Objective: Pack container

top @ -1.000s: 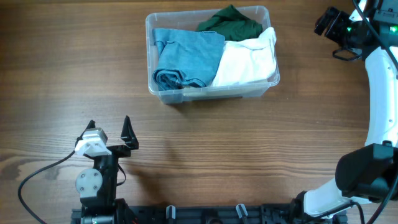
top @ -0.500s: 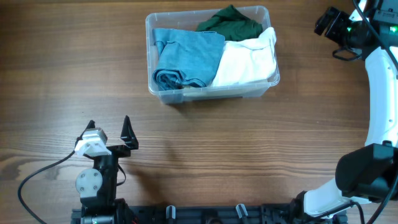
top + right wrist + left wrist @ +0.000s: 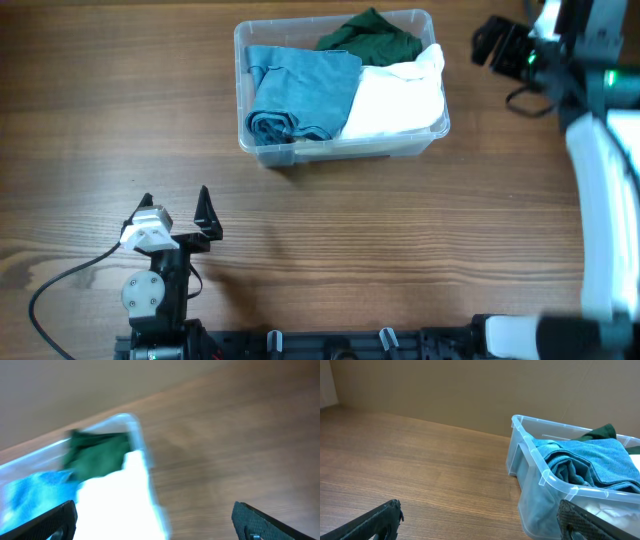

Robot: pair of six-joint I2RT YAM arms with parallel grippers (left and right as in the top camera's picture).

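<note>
- A dark cable [image 3: 60, 280] curls over the counter [image 3: 400, 250] at the near left and runs to the base of the left arm.
- The left end effector [image 3: 176, 198] sits low at the near left edge, pointing toward the far side. Its fingers are spread wide with nothing between them. It is well apart from the container.
- In the left wrist view, the two dark fingertips show only at the bottom corners. Bare wood lies between them, and the container's near corner is ahead to the right.
- The container [image 3: 350, 148] stands upright on the counter, far of centre, with its long sides running left to right.
- A blue cloth [image 3: 300, 95], folded and rolled at its near end, fills the container's left half.
- A green cloth [image 3: 370, 35] is bunched in the far right corner, rising slightly above the rim.
- A white cloth [image 3: 395, 100] lies beside the blue one in the right half. Its right edge laps onto the rim.
- The right end effector [image 3: 497, 42] hangs above the counter just right of the container's far right corner, touching nothing. Its wrist view is blurred, but the fingertips sit at opposite bottom corners, spread, and hold nothing.
- The white right arm [image 3: 600, 200] runs along the right edge.
</note>
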